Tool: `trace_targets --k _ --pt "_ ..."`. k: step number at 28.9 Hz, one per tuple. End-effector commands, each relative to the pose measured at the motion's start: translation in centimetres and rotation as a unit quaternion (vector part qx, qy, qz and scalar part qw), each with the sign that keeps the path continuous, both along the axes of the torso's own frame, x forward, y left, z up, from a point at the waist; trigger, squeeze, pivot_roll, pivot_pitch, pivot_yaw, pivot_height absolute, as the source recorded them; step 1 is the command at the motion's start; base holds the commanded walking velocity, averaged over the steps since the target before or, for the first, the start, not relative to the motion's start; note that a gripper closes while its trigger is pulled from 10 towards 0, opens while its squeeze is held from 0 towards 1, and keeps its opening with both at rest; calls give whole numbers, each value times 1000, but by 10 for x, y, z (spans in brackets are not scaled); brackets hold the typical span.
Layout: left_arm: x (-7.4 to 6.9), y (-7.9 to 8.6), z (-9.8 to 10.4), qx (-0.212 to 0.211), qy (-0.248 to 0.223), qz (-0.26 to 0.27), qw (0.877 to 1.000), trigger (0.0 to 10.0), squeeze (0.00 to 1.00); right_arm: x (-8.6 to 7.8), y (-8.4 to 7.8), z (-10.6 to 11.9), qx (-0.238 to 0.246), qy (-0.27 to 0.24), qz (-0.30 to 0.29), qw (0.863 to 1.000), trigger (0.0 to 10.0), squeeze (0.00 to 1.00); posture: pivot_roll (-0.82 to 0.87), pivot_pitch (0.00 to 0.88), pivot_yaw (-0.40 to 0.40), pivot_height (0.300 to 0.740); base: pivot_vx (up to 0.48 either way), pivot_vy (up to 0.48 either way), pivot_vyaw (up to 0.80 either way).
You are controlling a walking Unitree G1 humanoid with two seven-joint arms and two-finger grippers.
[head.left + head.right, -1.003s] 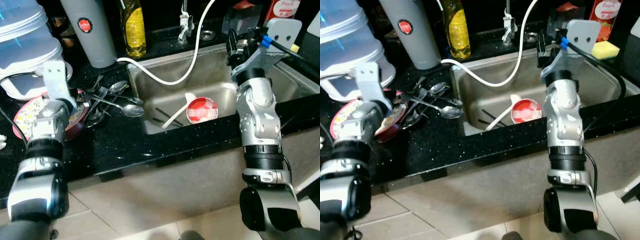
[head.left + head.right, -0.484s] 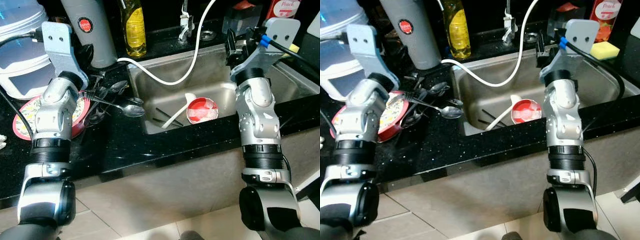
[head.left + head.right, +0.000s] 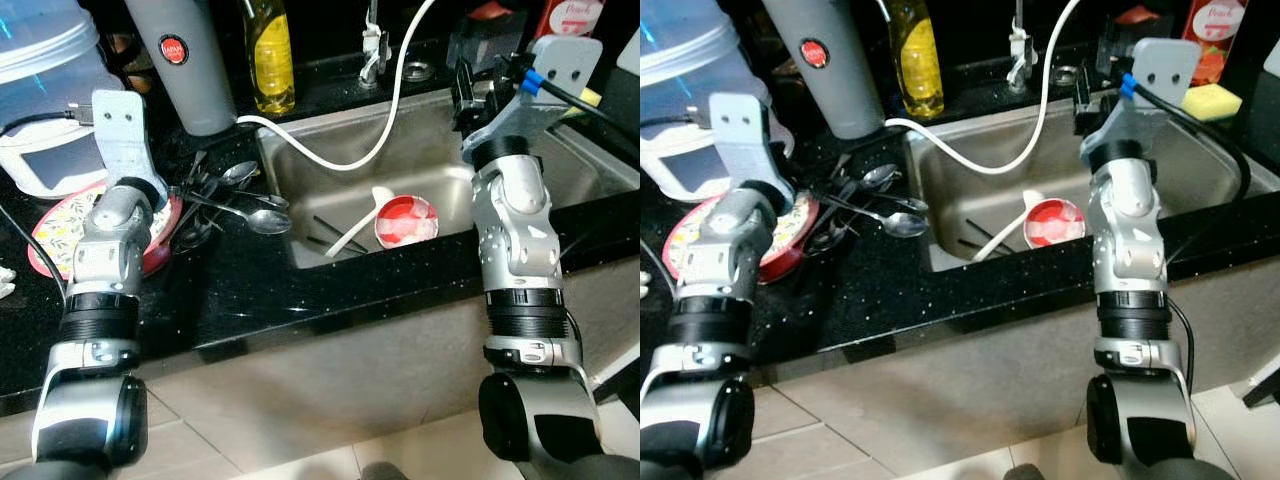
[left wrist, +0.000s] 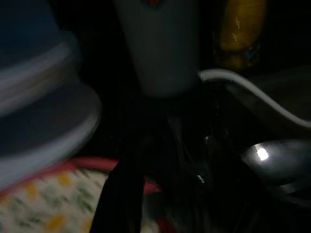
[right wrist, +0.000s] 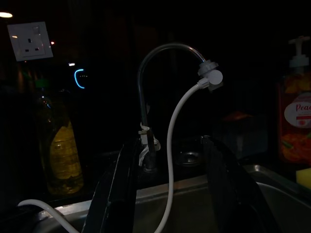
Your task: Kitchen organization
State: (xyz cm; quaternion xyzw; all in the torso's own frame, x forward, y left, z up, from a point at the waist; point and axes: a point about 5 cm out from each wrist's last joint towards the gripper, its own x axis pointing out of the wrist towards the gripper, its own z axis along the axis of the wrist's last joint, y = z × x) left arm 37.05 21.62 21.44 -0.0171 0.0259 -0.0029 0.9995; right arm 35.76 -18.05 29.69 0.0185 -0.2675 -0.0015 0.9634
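A pile of metal spoons (image 3: 235, 198) lies on the black counter between a red floral plate (image 3: 55, 240) and the sink (image 3: 560, 165). My left gripper (image 3: 165, 195) hangs over the plate's right edge, next to the spoons; in the dark left wrist view one black finger (image 4: 121, 194) shows above the plate's rim. In the sink sit a red bowl (image 3: 405, 220), a white ladle (image 3: 352, 228) and dark chopsticks (image 3: 330, 230). My right gripper (image 5: 167, 145) is held above the sink's back right, open and empty, facing the tap (image 5: 146, 97).
A white hose (image 3: 330, 155) runs from the tap across the sink to the counter. A grey flask (image 3: 180, 60), a yellow soap bottle (image 3: 268, 55) and a blue-lidded container (image 3: 45, 90) stand behind. A yellow sponge (image 3: 1210, 98) lies at the back right.
My left arm rose toward the grey flask, then dropped back over the plate's edge by the spoons. The right arm has stayed where it was.
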Motion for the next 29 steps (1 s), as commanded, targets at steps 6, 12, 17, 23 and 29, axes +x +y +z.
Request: trace_targets --k 6,12,17,23,29 --pt "0 4 -32 -36 99 3 994 10000 0 1 4 1 3 -1 8 1000 10000 0 -119 9 83 740 0 0 0" --pt "-1 10 -41 -18 128 23 991 10000 0 0 3 1 3 -2 5 1000 10000 0 -128 10 88 740 0 0 0" --pt "-3 10 -48 -24 143 19 989 0 0 0 1 1 3 -2 1 1000 10000 0 -130 12 87 740 0 0 0" --pt "-3 10 -48 -26 142 22 989 0 0 0 1 1 3 -2 2 1000 10000 0 -127 10 85 740 0 0 0" --pt "-1 14 -37 8 105 37 994 0 0 0 2 1 4 -2 4 1000 10000 0 -125 9 84 740 0 0 0"
